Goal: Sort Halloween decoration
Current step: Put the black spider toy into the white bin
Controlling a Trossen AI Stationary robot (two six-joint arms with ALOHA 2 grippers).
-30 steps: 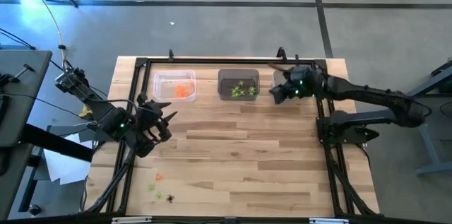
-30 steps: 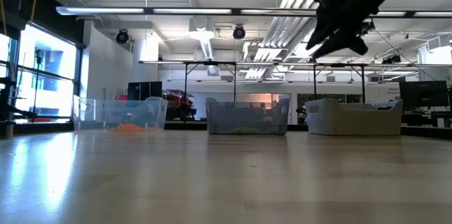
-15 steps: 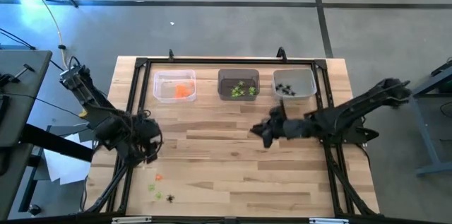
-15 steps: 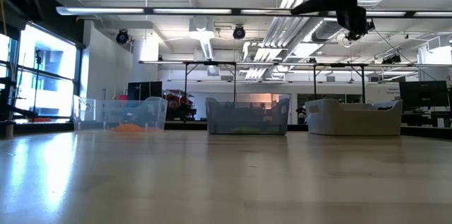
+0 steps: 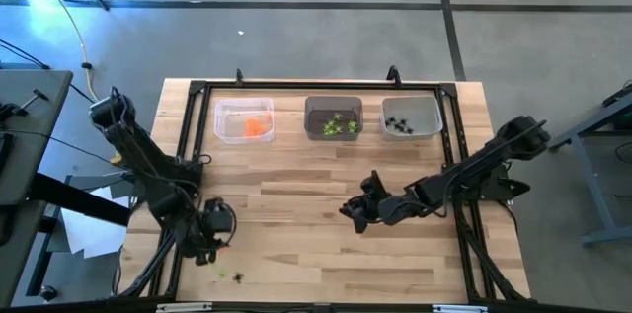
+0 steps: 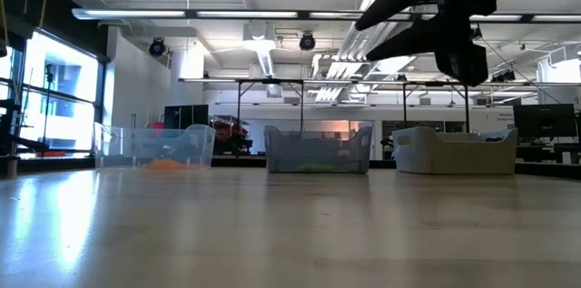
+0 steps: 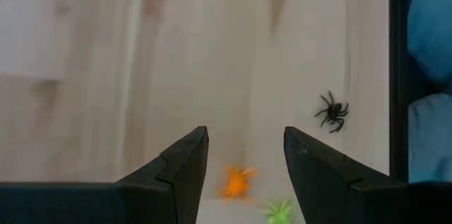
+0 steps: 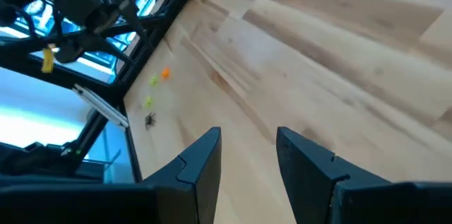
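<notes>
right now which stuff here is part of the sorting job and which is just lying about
Job:
- loose orange trinket
- green trinket
- black spider
- left gripper, open above them
- right gripper, open, mid-table

Lying about:
- papers beside the table
- yellow cable

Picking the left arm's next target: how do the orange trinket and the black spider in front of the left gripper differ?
The orange trinket lies in line with the gap of the open left gripper; the black spider lies off to one side, beyond one finger. The orange trinket is bright and looks blobby; the spider is dark with thin, splayed legs. Both are tiny, loose on the bare table, and not yet gripped.
</notes>
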